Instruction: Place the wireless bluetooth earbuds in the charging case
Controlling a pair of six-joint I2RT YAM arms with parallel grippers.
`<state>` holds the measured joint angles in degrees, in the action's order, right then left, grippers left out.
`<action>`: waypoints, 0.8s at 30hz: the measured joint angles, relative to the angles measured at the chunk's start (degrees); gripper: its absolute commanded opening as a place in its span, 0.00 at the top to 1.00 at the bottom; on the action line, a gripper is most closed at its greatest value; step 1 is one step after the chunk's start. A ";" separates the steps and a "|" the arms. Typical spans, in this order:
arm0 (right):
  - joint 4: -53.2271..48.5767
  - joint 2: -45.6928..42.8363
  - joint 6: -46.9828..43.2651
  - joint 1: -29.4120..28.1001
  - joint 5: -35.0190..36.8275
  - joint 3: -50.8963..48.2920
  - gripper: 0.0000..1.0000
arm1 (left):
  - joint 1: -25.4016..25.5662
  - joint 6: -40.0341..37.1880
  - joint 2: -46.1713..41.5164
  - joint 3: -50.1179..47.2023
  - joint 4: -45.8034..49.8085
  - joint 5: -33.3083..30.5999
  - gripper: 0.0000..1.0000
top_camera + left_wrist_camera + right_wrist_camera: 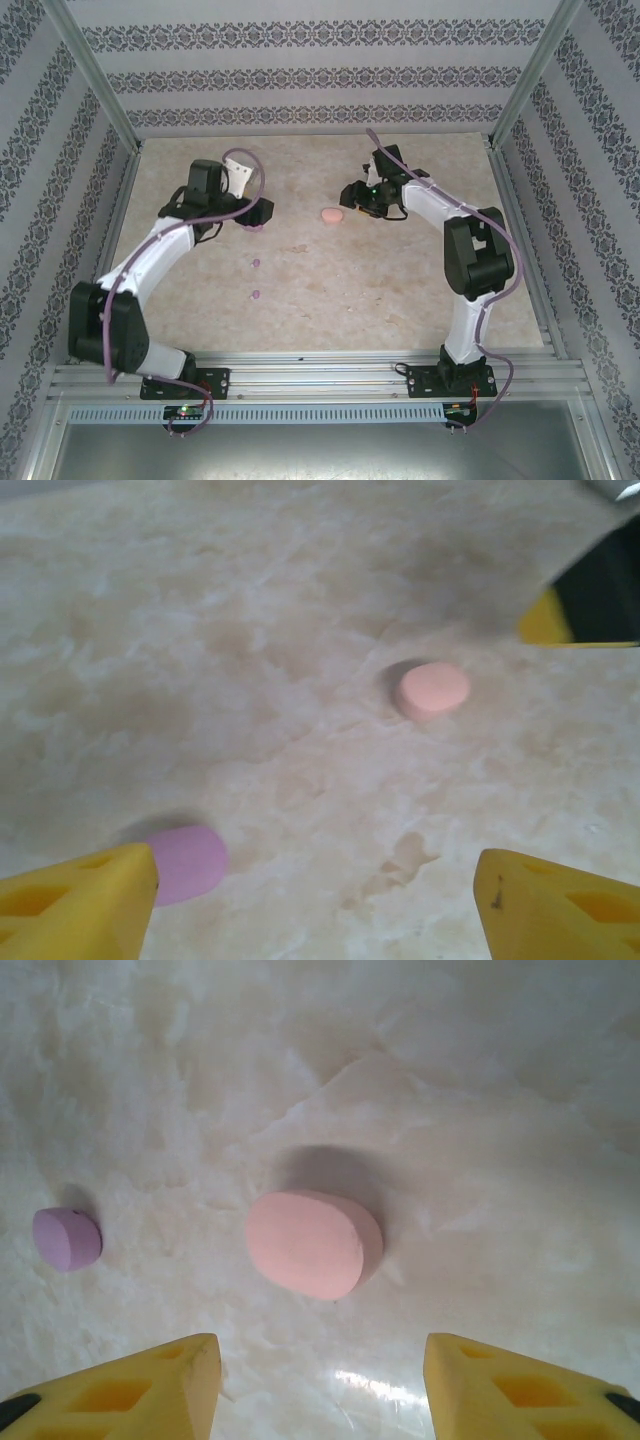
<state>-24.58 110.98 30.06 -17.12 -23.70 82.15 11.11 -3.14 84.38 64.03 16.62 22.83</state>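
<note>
Pink case [313,1242] sat dead ahead of the right gripper [322,1360]
Left of that case hung the left gripper [315,880], jaws wide and empty, by the purple case [185,863], two purple earbuds [255,263] loose. Right jaws gaped too, pink's long axis across them.

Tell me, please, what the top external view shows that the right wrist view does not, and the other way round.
Top external view: the left arm and the right arm whole, and two tiny purple earbuds lying on the table near the left arm. Right wrist view: its own yellow fingers, apart, with nothing between them. Both: the pink case and the purple case beside it.
</note>
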 measured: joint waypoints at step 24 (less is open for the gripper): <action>-7.48 14.19 -11.34 -19.91 6.34 22.05 0.42 | -13.38 13.29 28.22 20.61 15.89 -3.80 0.41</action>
<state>-32.05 125.16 18.72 -37.04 -17.37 104.20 -2.26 10.15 112.60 84.64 32.51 19.03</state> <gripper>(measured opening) 0.567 0.595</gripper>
